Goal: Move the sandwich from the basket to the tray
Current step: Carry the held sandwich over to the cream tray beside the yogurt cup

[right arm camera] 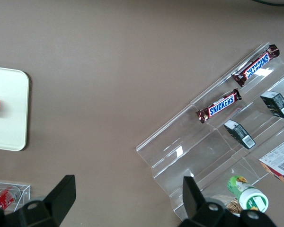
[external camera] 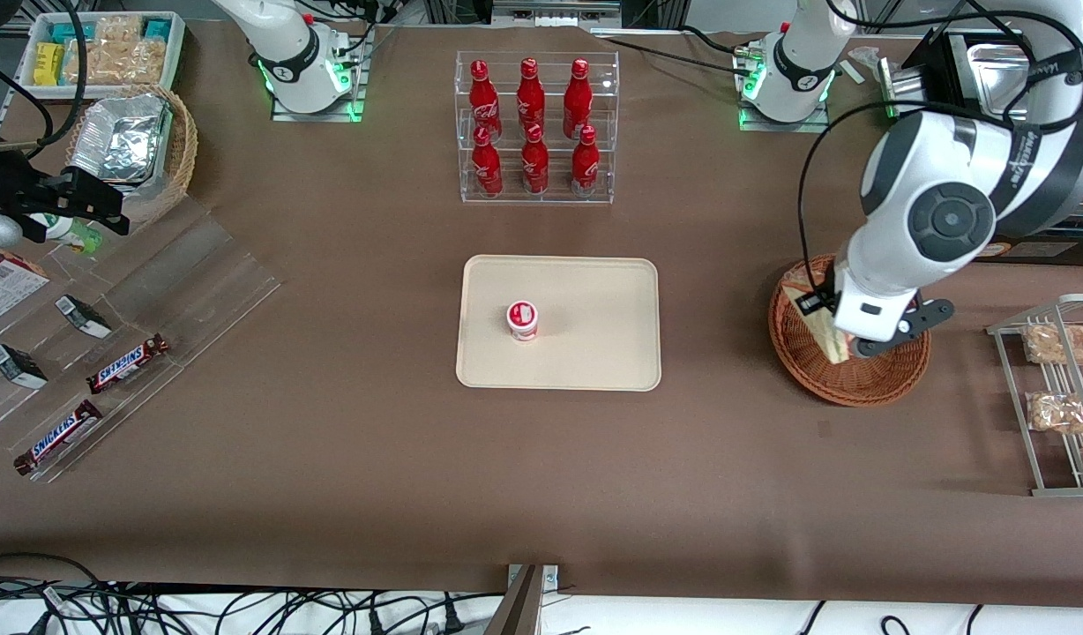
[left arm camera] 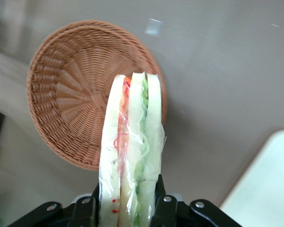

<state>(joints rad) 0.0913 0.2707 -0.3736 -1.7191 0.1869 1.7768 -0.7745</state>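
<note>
I see the counter (external camera: 374,459) under brown paper, with a clear rack (external camera: 536,128) of six red bottles (external camera: 531,93) standing farther from the front camera than the tray (external camera: 594,300). The tray holds one small red-and-white cup (external camera: 522,320) near its middle – nothing else is on it. Between tray and basket (external camera: 859,388) the counter surface is bare.

Toward the parked arm's end lie clear tiered shelves (external camera: 153,291) with two Snickers bars (external camera: 127,364) and small dark boxes (external camera: 83,316); farther from the camera there sit a tan basket with foil (external camera: 127,141) and a white bin of snacks (external camera: 100,48). Toward the working arm's end a wire rack (external camera: 1057,397) carries bagged snacks.

The gripper (left arm camera: 128,210) hangs over the basket – from the tray's cup, roughly at 3 o'clock in the front view. Its fingers (left arm camera: 163,208) are closed on the wide end of the sandwich (left arm camera: 132,142), pressing the bread faces from both sides. In the wrist view the sandwich stands on edge with its red and green layers showing, its narrow end toward the basket, which looks empty. Whether that end touches the weave, I cannot tell. In the front view the wedge shows over the basket, partly covered by the arm.
</note>
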